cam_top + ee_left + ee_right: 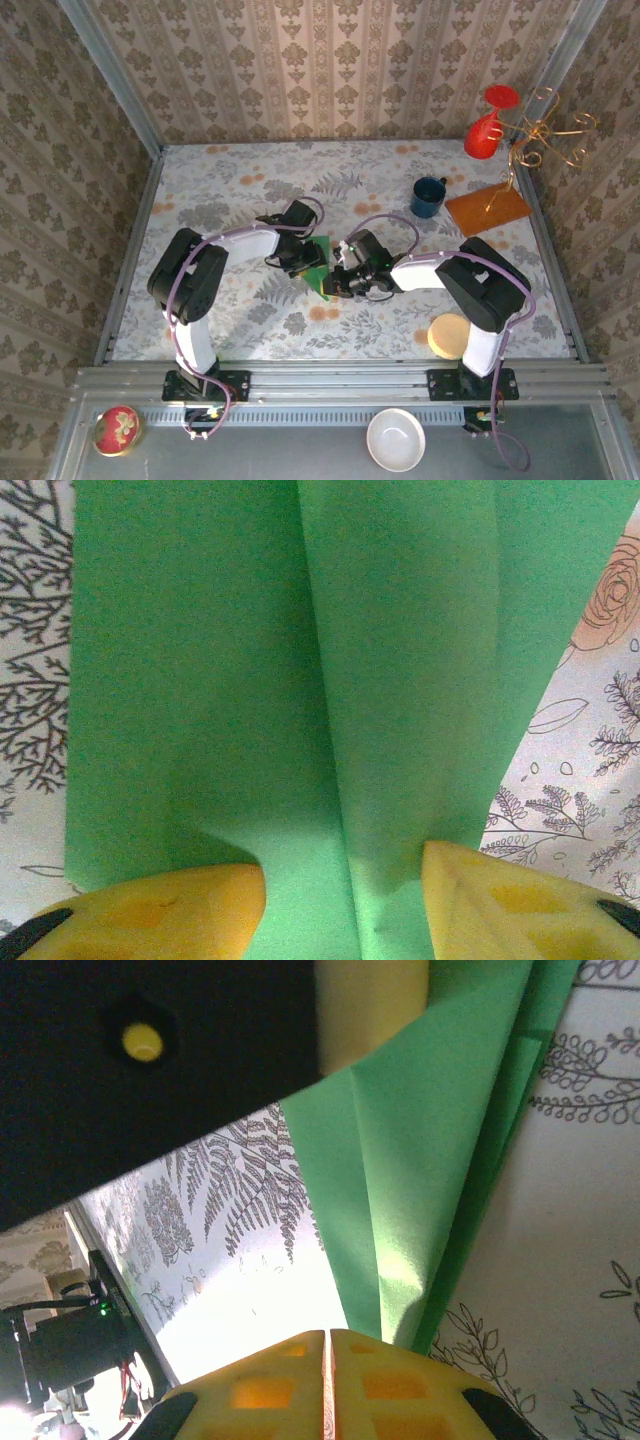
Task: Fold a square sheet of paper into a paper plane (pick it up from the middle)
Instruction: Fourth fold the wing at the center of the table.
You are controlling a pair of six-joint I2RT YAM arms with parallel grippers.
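While the left arm reaches in from the left side of the bench [220, 190], its end effector [300, 260] sits at mid-bench on the left edge of the folded green paper [318, 282]. Seen from the left wrist, its two yellow fingers [160, 910] stand about half apart. The paper lies in long lengthwise layers on the floral surface and runs up through the gap, passing beneath both fingertips. Whether the fingers press it I cannot tell. Just right of the paper, the right end effector [328, 1360] has its fingers closed flat against each other, holding nothing that I can see. The creased green layers lie just beyond its tips and to their right. Further right and toward the back stands a blue mug [430, 196]. Beside it is an orange-brown board [487, 210], with a gold wire stand [545, 135] and a red glass [488, 128] close by. Near the right arm's base lies a tan disc [450, 336]
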